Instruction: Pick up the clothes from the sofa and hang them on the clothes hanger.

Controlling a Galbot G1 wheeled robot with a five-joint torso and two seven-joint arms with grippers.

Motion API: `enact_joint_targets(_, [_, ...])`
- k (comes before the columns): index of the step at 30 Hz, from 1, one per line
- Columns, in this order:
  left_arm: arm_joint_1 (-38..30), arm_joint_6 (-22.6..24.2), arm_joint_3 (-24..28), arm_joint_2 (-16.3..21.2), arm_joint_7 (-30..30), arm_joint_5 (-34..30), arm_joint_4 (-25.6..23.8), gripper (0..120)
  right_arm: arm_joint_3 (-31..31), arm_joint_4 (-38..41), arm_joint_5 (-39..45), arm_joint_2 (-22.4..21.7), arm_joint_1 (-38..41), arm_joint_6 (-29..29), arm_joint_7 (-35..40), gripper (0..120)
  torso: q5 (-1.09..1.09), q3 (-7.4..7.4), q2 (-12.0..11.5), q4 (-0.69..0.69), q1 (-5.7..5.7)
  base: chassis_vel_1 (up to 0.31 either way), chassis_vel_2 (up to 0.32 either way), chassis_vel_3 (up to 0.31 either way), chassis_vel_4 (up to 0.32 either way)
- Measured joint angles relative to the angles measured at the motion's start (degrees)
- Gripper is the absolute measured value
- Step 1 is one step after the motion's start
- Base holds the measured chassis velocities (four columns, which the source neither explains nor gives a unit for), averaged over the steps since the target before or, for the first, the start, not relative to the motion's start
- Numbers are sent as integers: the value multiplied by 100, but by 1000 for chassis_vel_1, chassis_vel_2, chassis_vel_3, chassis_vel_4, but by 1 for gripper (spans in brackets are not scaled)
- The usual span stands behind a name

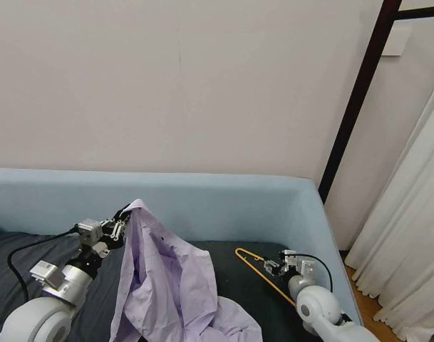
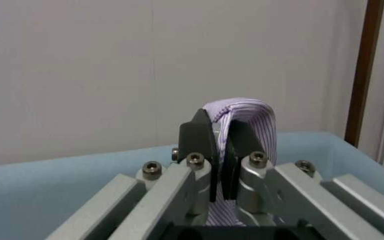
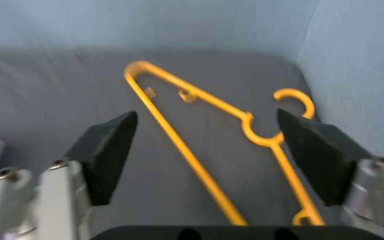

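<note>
**Lilac shirt is hanging from the left gripper**

The jaws of the left gripper are pressing together on a fold of the striped lilac shirt, which is sticking up between them. The rest of the cloth is hanging below these jaws, down to the dark seat of the blue sofa. The right gripper is hovering low over the seat, its jaws standing wide apart. The yellow hanger is lying flat just below and ahead of them.

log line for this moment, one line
left gripper: shut on shirt, collar held up above sofa, rest draped on seat | right gripper: open, facing hanger lying on seat | hanging: not yet done
</note>
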Motion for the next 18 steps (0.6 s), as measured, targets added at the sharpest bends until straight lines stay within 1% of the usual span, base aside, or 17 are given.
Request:
enact_joint_targets(1, [0, 0, 0, 0, 0, 0, 0, 1, 0, 0, 0, 0, 0, 0, 0, 86, 0, 0, 0, 0, 0, 0, 0, 0, 0])
enact_joint_targets(4, [54, -59, -80, 45, 34, -52, -49, 1, 36, -978, -895, 235, 367, -34, -559, 98, -1, 0, 0, 2, 0, 0, 0, 0, 0])
enact_joint_targets(5, [76, -68, -107, 47, 35, -61, -72, 1, 73, -1259, -1143, 302, 455, -32, -704, 99, 0, 0, 0, 2, 1, 0, 0, 0, 0])
enact_joint_targets(6, [76, -68, -107, 47, 35, -61, -72, 1, 73, -1259, -1143, 302, 455, -32, -704, 99, 0, 0, 0, 2, 1, 0, 0, 0, 0])
enact_joint_targets(8, [108, -75, -135, 47, 35, -64, -97, 1, 133, -1595, -1426, 375, 545, -66, -876, 100, 0, 0, 0, 1, 0, 0, 0, 0, 0])
enact_joint_targets(11, [116, -78, -143, 43, 35, -61, -101, 1, 198, -1842, -1717, 392, 582, -156, -1123, 100, -1, 0, 0, 0, 1, 0, 0, 0, 0])
enact_joint_targets(18, [85, -77, -116, 20, 30, -38, -118, 1, 267, -2137, -1804, 433, 639, -302, -1317, 100, -2, 0, 0, -1, 0, 0, 0, 0, 0])
